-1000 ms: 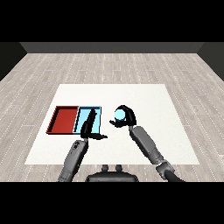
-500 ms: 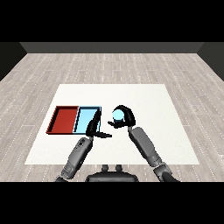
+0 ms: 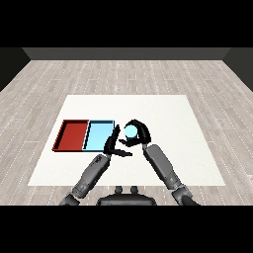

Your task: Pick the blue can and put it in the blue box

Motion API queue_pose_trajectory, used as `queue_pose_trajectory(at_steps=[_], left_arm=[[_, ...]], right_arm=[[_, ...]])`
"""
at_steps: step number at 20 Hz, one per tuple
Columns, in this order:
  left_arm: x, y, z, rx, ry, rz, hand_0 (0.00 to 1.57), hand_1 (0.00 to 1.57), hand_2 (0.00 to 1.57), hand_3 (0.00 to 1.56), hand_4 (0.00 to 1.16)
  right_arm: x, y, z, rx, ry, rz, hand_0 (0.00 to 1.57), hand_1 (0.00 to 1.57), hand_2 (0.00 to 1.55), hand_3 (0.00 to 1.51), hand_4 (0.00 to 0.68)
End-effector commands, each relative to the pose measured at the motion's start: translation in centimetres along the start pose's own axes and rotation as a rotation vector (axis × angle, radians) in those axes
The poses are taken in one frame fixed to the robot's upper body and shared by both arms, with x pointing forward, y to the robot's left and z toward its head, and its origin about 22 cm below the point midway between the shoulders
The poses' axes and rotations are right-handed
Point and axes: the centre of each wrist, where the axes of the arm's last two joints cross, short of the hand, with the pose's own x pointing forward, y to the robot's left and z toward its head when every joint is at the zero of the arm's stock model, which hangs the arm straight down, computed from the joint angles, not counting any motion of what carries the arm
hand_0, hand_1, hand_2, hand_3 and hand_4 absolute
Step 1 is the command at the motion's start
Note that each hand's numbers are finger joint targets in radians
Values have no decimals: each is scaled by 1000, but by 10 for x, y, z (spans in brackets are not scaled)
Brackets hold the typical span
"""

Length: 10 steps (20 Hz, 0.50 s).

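We see two grey, rounded, segmented forearms, each ending in a black hand: the left hand [image 3: 111, 146] and the right hand [image 3: 141, 132] have slender fingers.

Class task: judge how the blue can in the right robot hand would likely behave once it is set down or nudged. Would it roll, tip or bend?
The blue can looks round, so laid on its side it would probably roll. It looks rigid rather than floppy: the right robot hand curls round it with no visible denting. Released over the light blue tray, its raised rim would likely stop any rolling.
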Motion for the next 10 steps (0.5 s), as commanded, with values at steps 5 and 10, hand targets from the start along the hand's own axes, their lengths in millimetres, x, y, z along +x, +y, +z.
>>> queue_pose_trajectory(at_steps=[5,10], left_arm=[[3,-4,2,0,20,31,0,0,0,0,0],[5,-9,-22,-17,9,2,0,0,0,0,0]], right_arm=[[-9,20,14,31,-18,25,1393,1393,1435,1399,656],[12,27,0,55,-19,9,1408,1408,1429,1391,651]])
